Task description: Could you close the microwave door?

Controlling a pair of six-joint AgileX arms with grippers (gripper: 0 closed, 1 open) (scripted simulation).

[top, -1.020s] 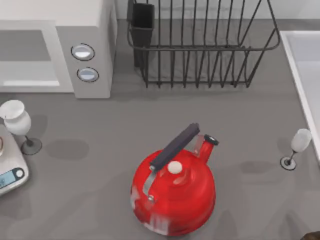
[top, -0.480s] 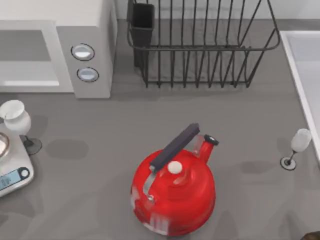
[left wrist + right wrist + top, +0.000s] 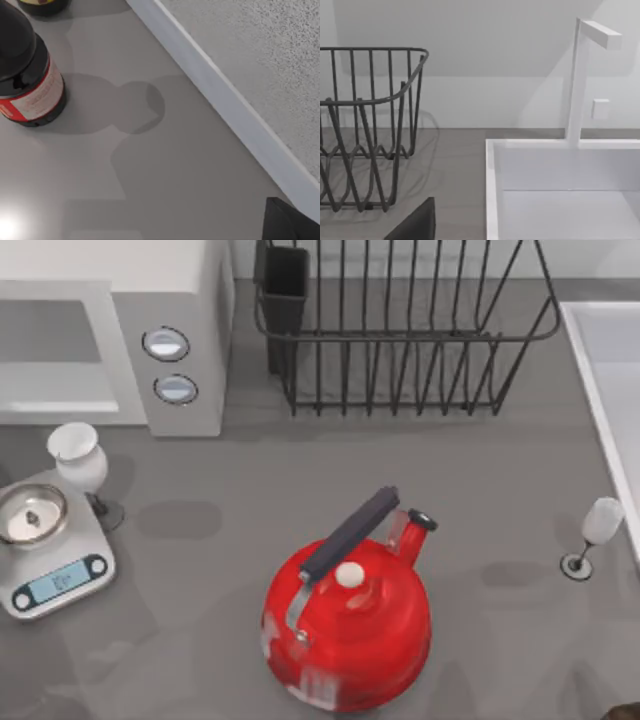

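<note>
Microwave (image 3: 110, 335) stands at the counter's (image 3: 480, 470) far left, its cavity exposed, so we judge the door unclosed; we cannot tell either gripper's state, one arm seemingly at work out of the top view, as the scale and wine glass are sliding right

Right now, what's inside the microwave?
The microwave stands open, and its light grey cavity looks bare. The part past the top view's left edge is out of sight.

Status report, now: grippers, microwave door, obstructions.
Gripper fingers barely in view. Microwave cavity open, door panel unseen. Wine glass and scale stand before it.
</note>
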